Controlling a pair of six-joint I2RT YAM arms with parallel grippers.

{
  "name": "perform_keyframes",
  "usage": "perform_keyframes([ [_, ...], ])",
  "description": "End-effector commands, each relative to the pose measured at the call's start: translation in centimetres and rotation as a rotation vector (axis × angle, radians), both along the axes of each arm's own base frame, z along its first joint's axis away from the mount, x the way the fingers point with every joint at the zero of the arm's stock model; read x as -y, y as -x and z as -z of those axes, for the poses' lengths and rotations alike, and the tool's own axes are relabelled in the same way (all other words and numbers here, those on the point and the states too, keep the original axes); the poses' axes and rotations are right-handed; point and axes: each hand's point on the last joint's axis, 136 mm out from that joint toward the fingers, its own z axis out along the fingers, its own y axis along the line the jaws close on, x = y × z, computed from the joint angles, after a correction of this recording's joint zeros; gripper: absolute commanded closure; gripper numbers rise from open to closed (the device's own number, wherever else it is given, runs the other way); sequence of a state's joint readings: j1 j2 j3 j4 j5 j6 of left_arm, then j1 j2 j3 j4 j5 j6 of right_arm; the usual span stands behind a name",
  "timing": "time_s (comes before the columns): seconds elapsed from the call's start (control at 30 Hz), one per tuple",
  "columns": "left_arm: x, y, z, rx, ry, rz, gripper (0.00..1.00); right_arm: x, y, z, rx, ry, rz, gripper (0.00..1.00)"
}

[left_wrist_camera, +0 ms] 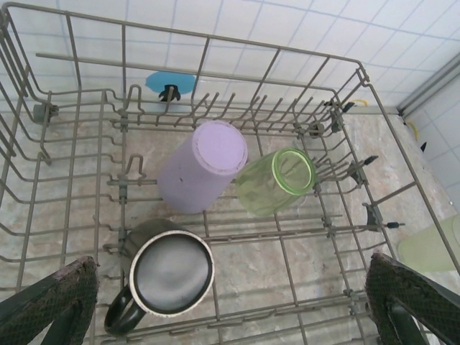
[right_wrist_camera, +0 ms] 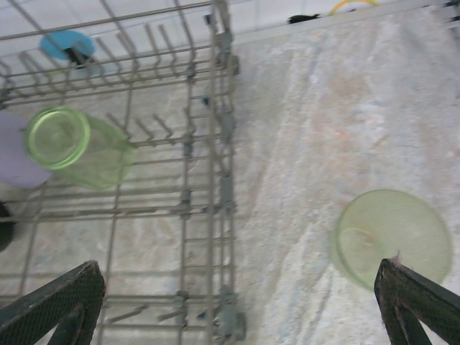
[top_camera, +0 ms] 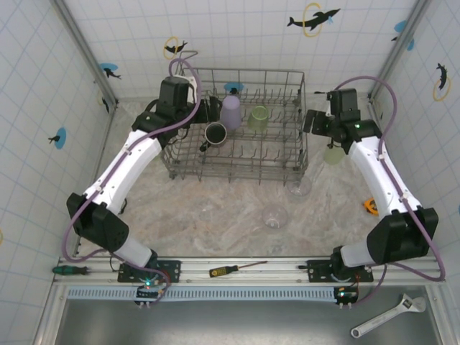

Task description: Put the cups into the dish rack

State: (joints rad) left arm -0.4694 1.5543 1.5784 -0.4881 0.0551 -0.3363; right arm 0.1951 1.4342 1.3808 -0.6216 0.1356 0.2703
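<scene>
Nearest of all, at the right, a wrench [top_camera: 388, 316] lies on the grey shelf below the arm bases. On the rail just beyond it I see a yellow-handled screwdriver [top_camera: 233, 269] and, at the left end, a green-handled screwdriver [top_camera: 72, 270].

Past the rail, on the marbled table [top_camera: 180, 215], 2 clear glasses [top_camera: 274, 215] stand apart from each other, 1 near the middle and 1 just off the rack's near right corner. Further right lies a small yellow item [top_camera: 371, 207] I cannot identify.

Just outside the rack's right wall a green tumbler [right_wrist_camera: 392, 237] sits on the table, its round end facing up at my right wrist camera. My right gripper [right_wrist_camera: 237, 298] hovers above that spot, jaws spread wide and empty.

The dish rack [top_camera: 237, 176] takes the middle far part of the table. Inside it the black mug [left_wrist_camera: 171, 277] is nearest, at the left, its mouth tipped upward. Behind it the lavender cup [left_wrist_camera: 205, 172] leans on the tines, base up, and a second green tumbler [left_wrist_camera: 277, 180] lies tilted just beside it on the right. My left gripper [left_wrist_camera: 233, 287] hangs over the rack's left side, fingers wide apart, gripping nothing.
</scene>
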Motion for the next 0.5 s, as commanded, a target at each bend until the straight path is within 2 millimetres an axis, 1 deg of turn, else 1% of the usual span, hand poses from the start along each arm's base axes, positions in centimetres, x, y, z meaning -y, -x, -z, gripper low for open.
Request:
perform_keyframes([
  [0.0,-0.2,0.5,-1.4,0.056,0.014,0.025,0.02,2.2,-0.2,0.8,-0.066,0.083,0.038,0.0],
  [0.07,-0.3,0.7,-1.1,0.052,0.015,0.023,0.02,2.9,-0.6,1.4,-0.087,0.099,0.05,0.0],
  [0.17,-0.5,0.9,-0.7,0.052,0.021,0.017,0.02,3.8,-1.2,2.8,-0.134,0.12,0.069,0.0],
  [0.27,-0.3,1.0,-0.8,0.05,0.035,0.021,0.03,4.3,-1.8,4.3,-0.187,0.131,0.071,0.0],
  [0.47,-0.3,1.4,-1.2,0.048,0.054,0.026,0.02,4.6,-2.3,6.2,-0.246,0.136,0.066,0.08],
])
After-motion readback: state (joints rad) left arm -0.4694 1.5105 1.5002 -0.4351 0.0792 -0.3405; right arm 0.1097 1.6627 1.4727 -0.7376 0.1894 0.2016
